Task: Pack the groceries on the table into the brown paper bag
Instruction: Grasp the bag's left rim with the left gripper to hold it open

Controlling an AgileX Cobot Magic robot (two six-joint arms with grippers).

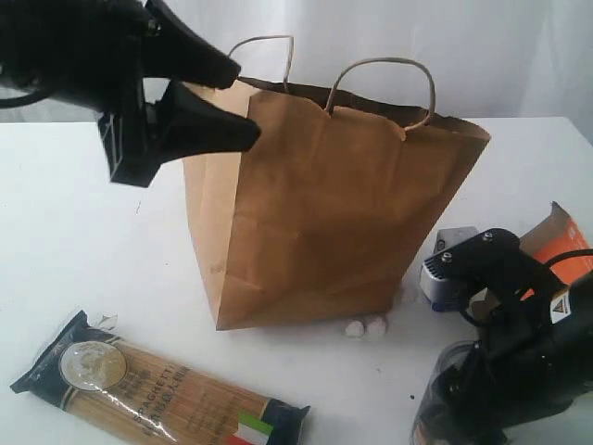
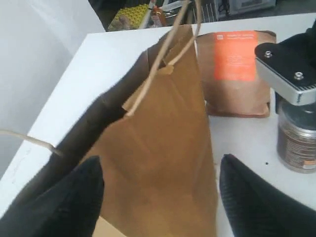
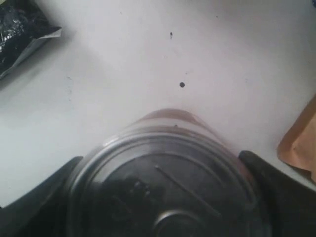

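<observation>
**Exterior view:** your left gripper [image 1: 248,104] hangs at the top left corner of the brown paper bag [image 1: 324,213]. Its 2 fingers are spread wide and hold nothing. The bag stands upright in the middle of the table [image 1: 83,222]. The spaghetti pack [image 1: 157,394] lies flat in front of it, not yet packed.

**Left wrist view:** the fingers reach down on either side of the bag's top, and 1 cord handle [image 2: 156,61] runs close by. If you pull away carelessly, a finger could hook that cord and drag the bag over. The brown pouch [image 2: 237,74] sits near the bag, with the jar [image 2: 296,143] beside it.

**Right wrist view:** your right gripper [image 3: 159,163] flanks the jar's lid, 1 finger on each side. You cannot tell whether they press it or stand just clear. If you lift on a loose hold, the jar could slip. If you carry it low, it could strike the rim and fold the bag's mouth shut.
</observation>
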